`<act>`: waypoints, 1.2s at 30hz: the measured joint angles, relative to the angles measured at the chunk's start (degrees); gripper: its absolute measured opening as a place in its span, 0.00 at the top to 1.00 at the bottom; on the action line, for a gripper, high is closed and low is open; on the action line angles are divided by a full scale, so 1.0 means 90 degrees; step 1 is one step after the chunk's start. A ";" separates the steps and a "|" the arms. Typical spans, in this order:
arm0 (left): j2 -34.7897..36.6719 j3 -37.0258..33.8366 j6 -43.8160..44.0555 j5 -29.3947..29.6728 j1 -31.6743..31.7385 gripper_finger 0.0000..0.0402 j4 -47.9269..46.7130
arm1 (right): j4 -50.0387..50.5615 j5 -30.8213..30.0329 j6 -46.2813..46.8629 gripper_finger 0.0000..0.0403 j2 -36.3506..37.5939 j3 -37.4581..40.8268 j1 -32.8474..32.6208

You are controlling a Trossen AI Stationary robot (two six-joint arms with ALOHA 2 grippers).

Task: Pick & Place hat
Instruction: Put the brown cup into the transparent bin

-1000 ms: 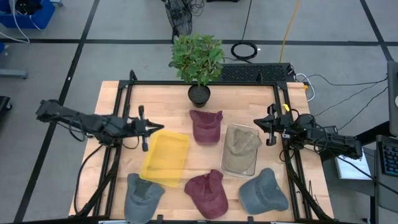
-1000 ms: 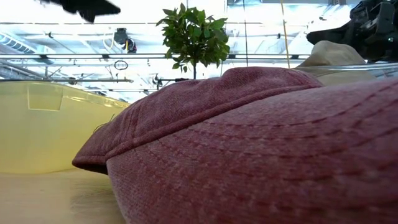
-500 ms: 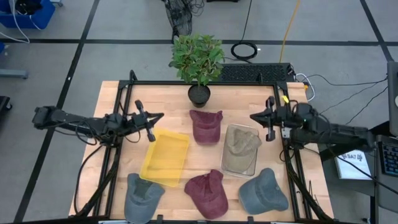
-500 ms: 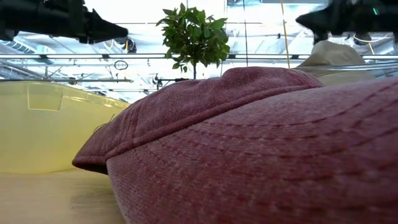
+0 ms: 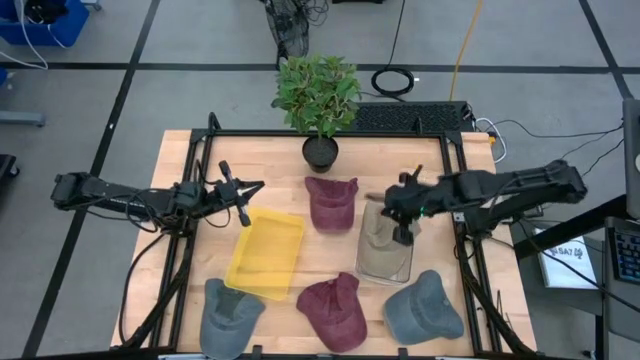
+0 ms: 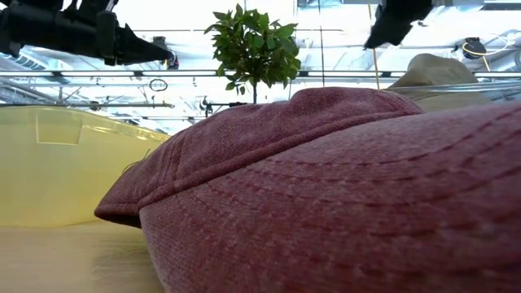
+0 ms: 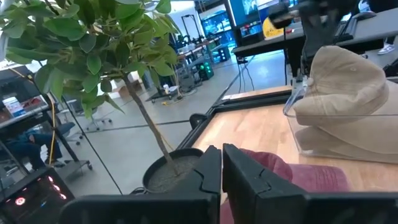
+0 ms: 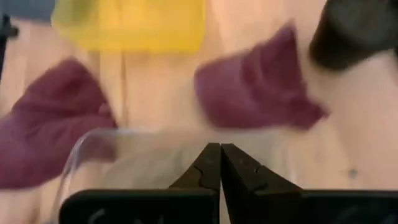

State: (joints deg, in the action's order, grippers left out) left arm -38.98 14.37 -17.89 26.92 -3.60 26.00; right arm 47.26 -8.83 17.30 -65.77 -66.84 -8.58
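1. The right gripper (image 5: 404,208) has its fingers pressed together on nothing. It hangs over the far rim of the clear bin (image 5: 362,262), just above the tan hat (image 5: 388,226) that sits inside that bin.

2. The left gripper (image 5: 243,197) has its fingers almost together, with only a slit between them, and it holds nothing. It hovers at the far-left corner of the yellow bin (image 5: 266,253), which has no hat in it.

3. The relation that matters: the tan hat lies directly below the right gripper, so this arm is plainly the nearer one. The left arm is well apart, with the yellow bin and a maroon hat between it and the tan hat. My judgement is that the fingers must part before any grasp.

4. The clear bin runs lengthwise from the far side of the table toward the near edge; the tan hat sits heaped at its far end.

5. Counts: five hats in all — two maroon, the far one (image 5: 331,202) near the potted plant (image 5: 319,96) and the near one (image 5: 333,309) at the front; two grey, on the left (image 5: 230,316) and on the right (image 5: 423,308); one tan. There are two bins and one plant.
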 joint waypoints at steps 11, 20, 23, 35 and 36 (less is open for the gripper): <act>0.0000 0.0000 -0.0003 -0.0010 0.0000 0.98 0.0158 | 0.1578 -0.0199 0.1630 1.00 -0.1264 -0.0443 -0.1001; 0.0000 0.0000 -0.0034 -0.0010 0.0000 0.93 0.0168 | 0.1517 -0.0370 0.1768 1.00 -0.1539 0.0202 -0.1008; 0.0000 0.0000 -0.0004 -0.0010 0.0000 0.92 0.0112 | 0.1171 -0.0351 0.1665 1.00 -0.1540 0.0506 -0.1006; 0.0000 0.0000 0.0194 -0.0010 0.0000 0.91 -0.0045 | 0.0624 -0.0165 0.1436 1.00 -0.1509 0.0970 -0.1005; 0.0000 0.0000 0.0222 -0.0010 0.0000 0.91 -0.0047 | 0.0607 -0.0180 0.1376 1.00 -0.1476 0.0970 -0.1005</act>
State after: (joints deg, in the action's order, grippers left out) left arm -38.98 14.37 -15.89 26.83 -3.60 25.58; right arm 52.72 -10.44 29.69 -79.06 -58.11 -17.63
